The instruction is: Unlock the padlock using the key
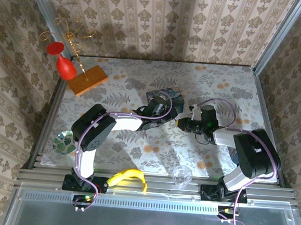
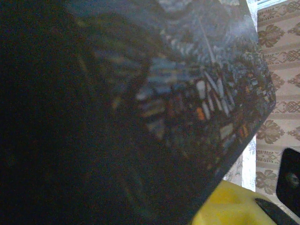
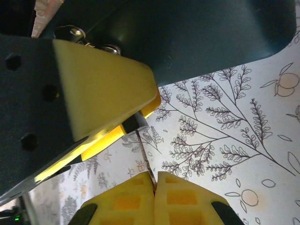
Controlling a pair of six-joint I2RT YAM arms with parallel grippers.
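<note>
The padlock (image 3: 133,123) is a small dark grey block pinched between the yellow fingers (image 3: 103,89) of my left gripper (image 1: 167,115), just in front of the blue painted tin (image 1: 164,99). My right gripper (image 3: 155,183) is shut on the key (image 3: 146,157), a thin metal blade whose tip meets the padlock's underside. In the top view the right gripper (image 1: 181,123) faces the left one at mid-table, nearly touching. The left wrist view is dark with the tin (image 2: 187,93) close up, and a yellow finger (image 2: 229,206) at the bottom edge.
A red goblet (image 1: 65,65) and a wooden block (image 1: 88,80) with a gold wire stand sit at the back left. A shiny disc (image 1: 64,141) lies at the left edge. A banana (image 1: 128,177) and a clear glass (image 1: 182,175) sit near the front rail.
</note>
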